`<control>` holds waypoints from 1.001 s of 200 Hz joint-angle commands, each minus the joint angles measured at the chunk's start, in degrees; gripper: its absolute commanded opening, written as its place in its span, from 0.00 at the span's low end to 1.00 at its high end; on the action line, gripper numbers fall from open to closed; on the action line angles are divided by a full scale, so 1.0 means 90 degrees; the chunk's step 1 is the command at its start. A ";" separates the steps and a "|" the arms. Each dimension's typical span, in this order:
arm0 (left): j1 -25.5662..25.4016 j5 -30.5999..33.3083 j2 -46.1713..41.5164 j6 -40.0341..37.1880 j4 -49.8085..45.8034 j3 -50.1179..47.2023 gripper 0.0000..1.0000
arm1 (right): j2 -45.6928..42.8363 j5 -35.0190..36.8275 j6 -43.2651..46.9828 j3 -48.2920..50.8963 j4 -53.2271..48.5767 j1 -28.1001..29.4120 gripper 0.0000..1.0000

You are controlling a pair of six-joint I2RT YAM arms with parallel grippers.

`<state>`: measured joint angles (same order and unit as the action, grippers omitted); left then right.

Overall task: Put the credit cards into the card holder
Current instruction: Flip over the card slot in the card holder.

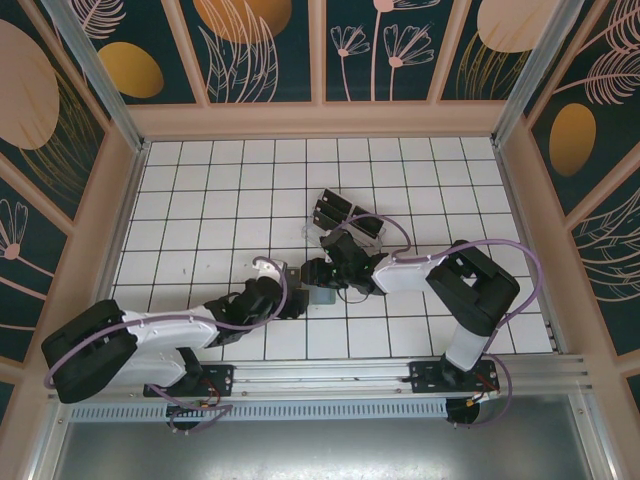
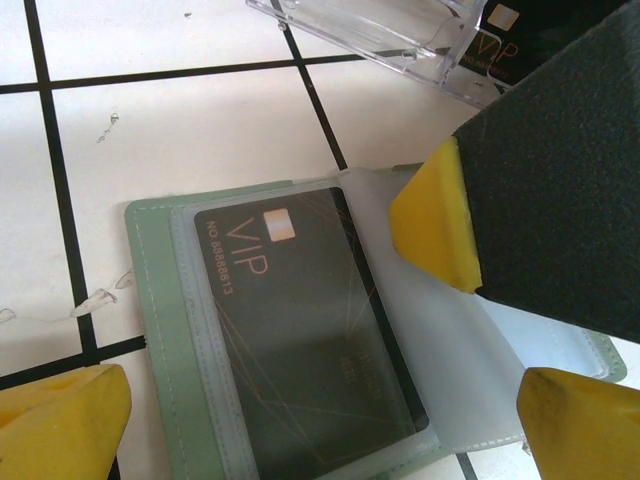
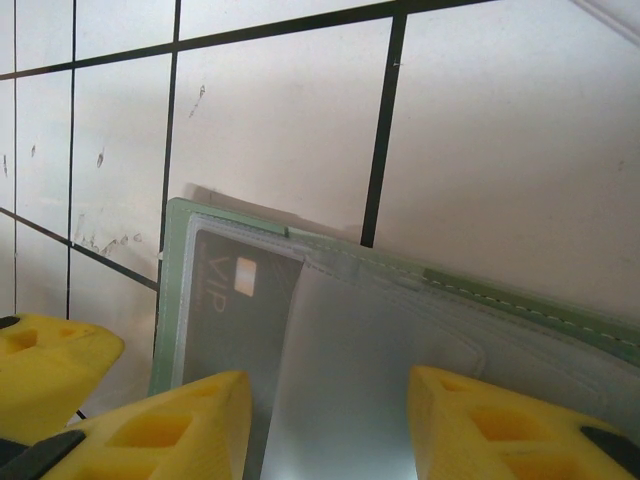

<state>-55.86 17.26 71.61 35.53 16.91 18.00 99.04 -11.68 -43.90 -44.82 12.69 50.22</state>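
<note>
A pale green card holder (image 2: 148, 300) lies open on the tiled table, seen too from the top (image 1: 322, 296) and the right wrist (image 3: 500, 295). One black VIP credit card (image 2: 300, 330) sits inside its clear sleeve (image 3: 225, 320). More black credit cards (image 1: 338, 212) stand in a clear stand (image 2: 370, 30) behind it. My left gripper (image 2: 325, 425) is open, straddling the holder's near end. My right gripper (image 3: 325, 430) hovers over the loose translucent sleeve pages (image 2: 470, 340), fingers apart and gripping nothing. One yellow fingertip (image 2: 435, 215) rests at the page's edge.
Both grippers (image 1: 292, 298) (image 1: 326, 270) meet over the holder at the table's middle. The left gripper's yellow finger (image 3: 50, 360) sits close beside the right one. Wooden walls (image 1: 320, 120) bound the white tiled floor.
</note>
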 commanded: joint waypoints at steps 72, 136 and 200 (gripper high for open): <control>-0.0072 0.0542 0.0668 -0.0118 -0.0028 0.0234 0.98 | -0.0020 -0.0040 -0.0141 0.0195 -0.0219 -0.0023 0.45; -0.0099 0.0741 0.1095 0.0073 -0.0279 0.0319 0.98 | -0.0424 -0.0016 -0.0160 0.0204 -0.0252 -0.0101 0.47; -0.0110 0.0747 0.1111 0.0247 -0.0205 0.0208 0.98 | -0.1170 0.0243 -0.0442 0.0551 -0.0181 -0.0119 0.49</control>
<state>-56.82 23.44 80.42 36.21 16.36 20.34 90.74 -11.22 -45.87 -41.56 11.33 49.47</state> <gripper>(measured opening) 0.983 0.483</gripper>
